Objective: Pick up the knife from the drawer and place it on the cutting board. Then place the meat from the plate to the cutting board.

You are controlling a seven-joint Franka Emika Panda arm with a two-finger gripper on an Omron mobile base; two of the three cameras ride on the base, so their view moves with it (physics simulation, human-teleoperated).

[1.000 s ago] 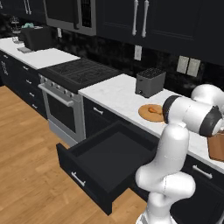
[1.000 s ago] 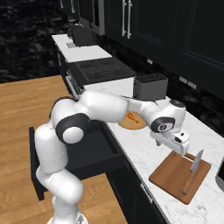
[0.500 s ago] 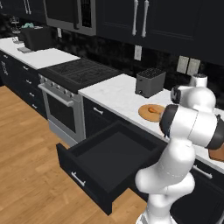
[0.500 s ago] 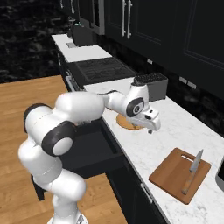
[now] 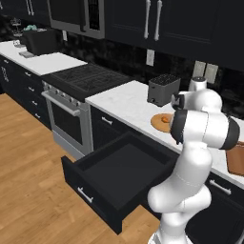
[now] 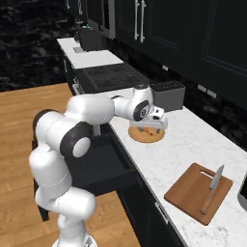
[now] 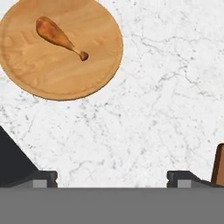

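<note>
The knife [image 6: 211, 190], with its tan handle, lies on the reddish-brown cutting board [image 6: 193, 193] at the near right of the counter. The meat [image 7: 59, 36], a brown drumstick, rests on a round wooden plate [image 7: 65, 74] [image 6: 146, 135]. My gripper [image 6: 150, 125] hovers open and empty above the counter beside the plate; in the hand view the gripper [image 7: 112, 178] sits over bare marble beside the plate, its fingertips [image 7: 43, 177] wide apart. The black drawer [image 5: 119, 167] stands pulled out below the counter with nothing visible inside.
A dark toaster [image 6: 168, 95] stands right behind the plate against the wall. The stove [image 5: 83, 78] is to the left along the counter. White marble counter [image 6: 183, 144] lies bare between plate and cutting board. My own arm hides part of the counter in the left base view.
The arm has swung left from above the cutting board to above the counter beside the plate, gripper still open. The knife stays on the board.
</note>
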